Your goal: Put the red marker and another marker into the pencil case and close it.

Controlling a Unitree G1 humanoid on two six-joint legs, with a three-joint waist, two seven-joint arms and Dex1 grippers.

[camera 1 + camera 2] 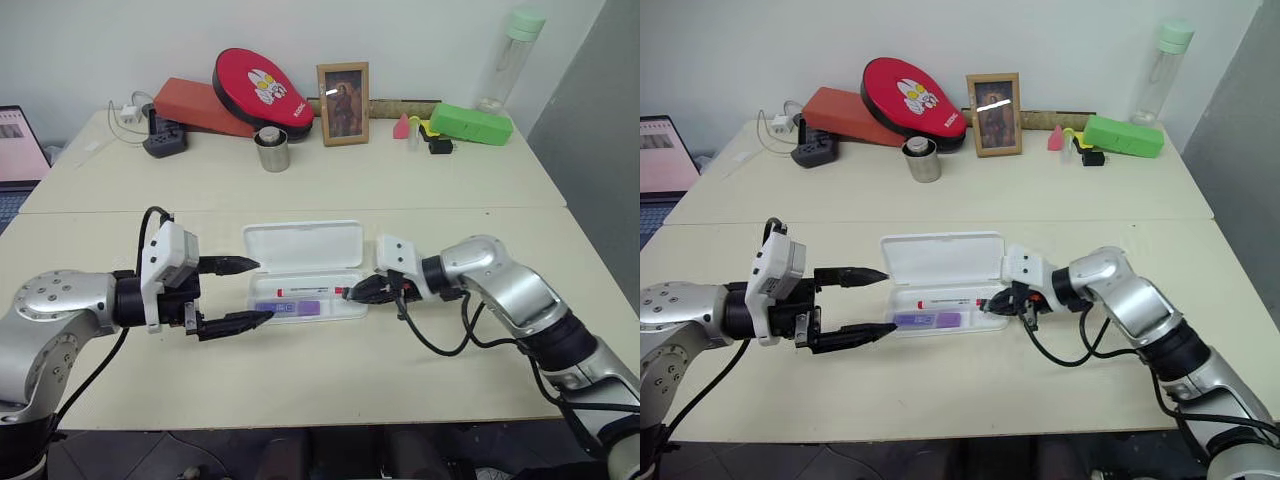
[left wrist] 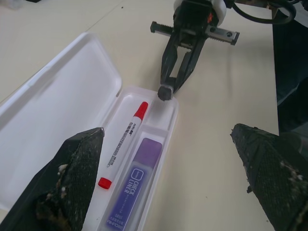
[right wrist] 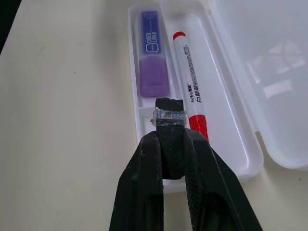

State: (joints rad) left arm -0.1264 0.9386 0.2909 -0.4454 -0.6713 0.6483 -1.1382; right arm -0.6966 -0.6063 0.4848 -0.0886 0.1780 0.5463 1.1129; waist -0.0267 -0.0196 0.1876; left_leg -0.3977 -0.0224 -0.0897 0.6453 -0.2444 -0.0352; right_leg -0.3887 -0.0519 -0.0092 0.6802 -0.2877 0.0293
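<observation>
— Grippers? The right gripper [image 3: 169, 111] is seen pinched on a small black cap-like piece [image 2: 165, 92]; the left gripper [image 1: 243, 292] is held wide apart.

— Contents? The slim red marker [image 3: 191, 86] and flat lilac highlighter [image 3: 153, 53] are laid inside the smooth white plastic pencil case [image 1: 305, 245], lid open, mid beige table [image 1: 330, 370].

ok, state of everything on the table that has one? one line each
flat white plastic pencil case: open, lid laid back flat
white-barrelled red-capped marker: in the tray, capped
stubby lilac highlighter: in the tray beside the marker
left gripper: open, at the case's end
right gripper: shut on a small black piece, over the case's other end
small steel cup: upright
clear bottle: upright, capped
</observation>
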